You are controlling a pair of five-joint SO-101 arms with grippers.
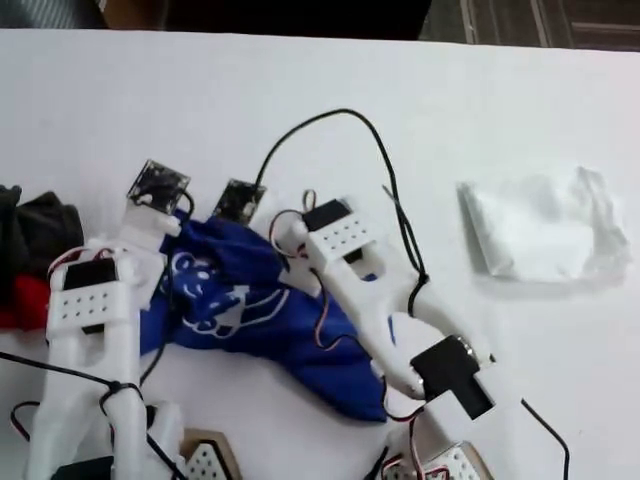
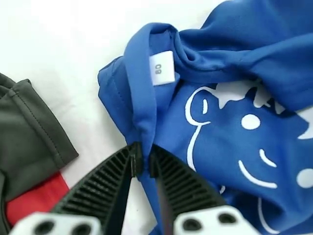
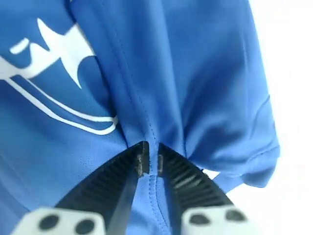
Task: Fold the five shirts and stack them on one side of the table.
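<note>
— Left gripper (image 2: 142, 164) has its black ribbed fingers (image 2: 105, 183) pinched tight on the blue shirt (image 2: 234, 98). It has caught the neckband, a little way down from the white label (image 2: 161, 68).

— And the other one?

— Right gripper (image 3: 149, 159) is clamped on that same shirt. It bites a stitched seam, and cloth bunches in folds around its tips.

— So where does the shirt lie?

— Crumpled on the white table (image 1: 300, 70), between the two arms and toward the near edge. Its white cartoon print (image 2: 244, 127) faces up, and part of the cloth runs under the right arm.

— Any other clothes about?

— Yes. A dark shirt (image 1: 40, 225) and a red shirt (image 1: 25, 300) sit heaped together at the table's edge on the left arm's side. They are near the blue collar, but a strip of bare table shows between them. A white shirt (image 1: 540, 230) lies flat in a rough rectangle on the right arm's side, well apart from the blue one.

— Anything else on the table?

— Black cables (image 1: 380, 160) loop across the table behind the right arm.
</note>
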